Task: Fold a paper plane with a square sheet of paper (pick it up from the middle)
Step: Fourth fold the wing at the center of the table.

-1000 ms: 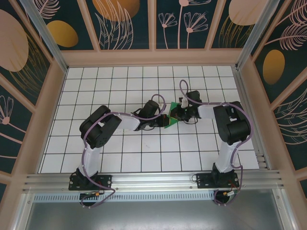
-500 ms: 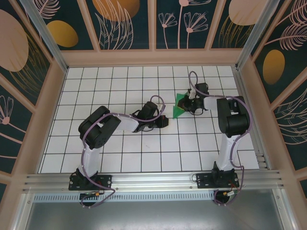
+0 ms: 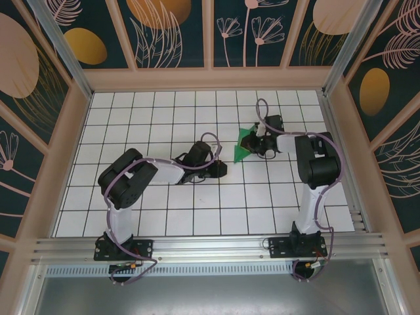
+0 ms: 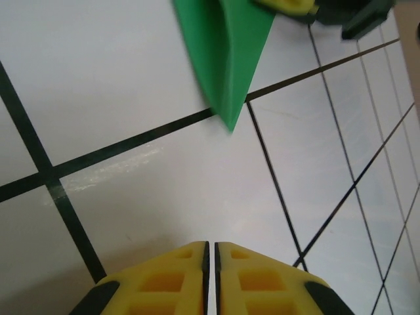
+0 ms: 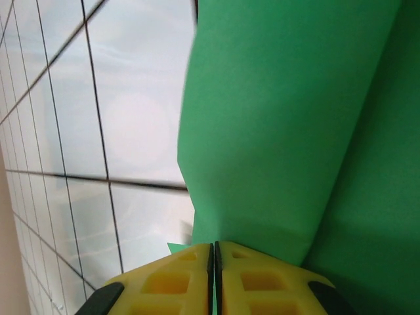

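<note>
The green paper (image 3: pixel 243 146) is folded into a narrow pointed shape and sits right of the middle of the gridded desk (image 3: pixel 164 118), toward the far side. Its wider end is at the right hand (image 3: pixel 258 145), and its sharp tip points toward the near left, in the direction of the left hand (image 3: pixel 222 170).

In the right wrist view, the right hand (image 5: pixel 213 259) has its two yellow fingers (image 5: pixel 164 285) pressed together. The green paper (image 5: pixel 282 131) runs straight down into them, and it is pinched near its middle. A long crease runs down the sheet, with a darker panel to the right of it. A small green corner pokes out just left of the fingers.

The left hand (image 4: pixel 210 252) is low over the desk, a little apart from the paper. Its yellow fingers (image 4: pixel 164 282) are closed against each other and hold nothing. From this wrist, the paper's point (image 4: pixel 223 52) hangs down over a black grid line, with a soft shadow beside it. I cannot tell whether the tip touches the desk.
</note>
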